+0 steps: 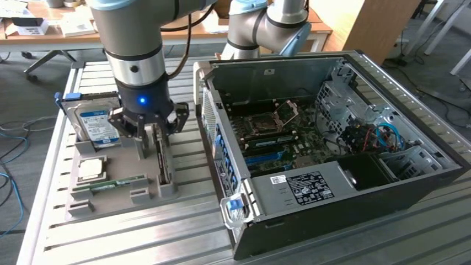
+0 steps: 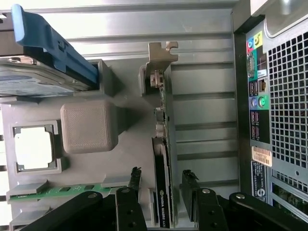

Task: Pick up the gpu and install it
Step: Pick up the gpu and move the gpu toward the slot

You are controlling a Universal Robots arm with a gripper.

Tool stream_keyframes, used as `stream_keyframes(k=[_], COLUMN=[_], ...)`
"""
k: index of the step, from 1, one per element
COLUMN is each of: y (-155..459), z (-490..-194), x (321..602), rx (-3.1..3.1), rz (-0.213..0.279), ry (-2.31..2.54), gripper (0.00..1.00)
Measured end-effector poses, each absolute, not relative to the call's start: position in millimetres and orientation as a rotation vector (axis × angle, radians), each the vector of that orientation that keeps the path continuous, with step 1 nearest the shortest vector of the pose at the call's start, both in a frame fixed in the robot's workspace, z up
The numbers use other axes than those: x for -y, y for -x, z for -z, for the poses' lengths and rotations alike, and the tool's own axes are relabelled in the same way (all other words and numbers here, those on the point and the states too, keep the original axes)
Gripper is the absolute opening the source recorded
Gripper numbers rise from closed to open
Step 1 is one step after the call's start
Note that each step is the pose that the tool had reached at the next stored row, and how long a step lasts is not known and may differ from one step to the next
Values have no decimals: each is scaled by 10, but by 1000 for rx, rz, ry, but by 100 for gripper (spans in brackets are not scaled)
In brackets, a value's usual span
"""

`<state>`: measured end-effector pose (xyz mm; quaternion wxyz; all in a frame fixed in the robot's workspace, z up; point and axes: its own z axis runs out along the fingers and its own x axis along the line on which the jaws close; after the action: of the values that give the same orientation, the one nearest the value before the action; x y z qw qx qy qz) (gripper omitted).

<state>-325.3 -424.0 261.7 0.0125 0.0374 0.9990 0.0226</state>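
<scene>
On the exterior view's left, one grey moulded plastic fixture (image 1: 131, 161) lies on the slatted metal worktop (image 1: 110, 243) and carries four parts. These are one silver hard drive (image 1: 97, 124) standing upright in a blue bracket, one square processor (image 1: 91, 168) lying flat, one narrow green memory stick (image 1: 110, 185), and one gpu (image 1: 163, 163), a thin dark card standing on edge in its slot. The gripper (image 1: 151, 137) is lowered over the gpu. Its two black fingers (image 2: 135, 179) straddle the card, spread apart with a gap on each side. To the right stands one open black computer case (image 1: 353, 215) exposing the motherboard (image 1: 294, 143). The wrist view adds the card's metal end bracket (image 2: 161, 53) and the case's perforated rear panel (image 2: 288, 96).
</scene>
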Motion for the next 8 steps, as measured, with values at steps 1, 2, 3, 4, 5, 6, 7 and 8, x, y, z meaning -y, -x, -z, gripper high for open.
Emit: stream_keyframes(k=[1,2,3,4,5,6,7,8], y=[3253,3253,3253,3253,3253,3252,3251,3249], z=[-2599,-2580,-2562,-2544,-2527,-2512,-2498,-2487], x=[4240,4240,4240,4240,4240,4240,4240,4240], rx=[-3114,-3114,-3114,-3114,-3114,-3114,-3114,-3114], rz=[-71,-71,-71,-71,-71,-71,-71,-71], ry=[-117,-117,-117,-117,-117,-117,-117,-117], gripper=[47,47,47,47,47,47,47,47])
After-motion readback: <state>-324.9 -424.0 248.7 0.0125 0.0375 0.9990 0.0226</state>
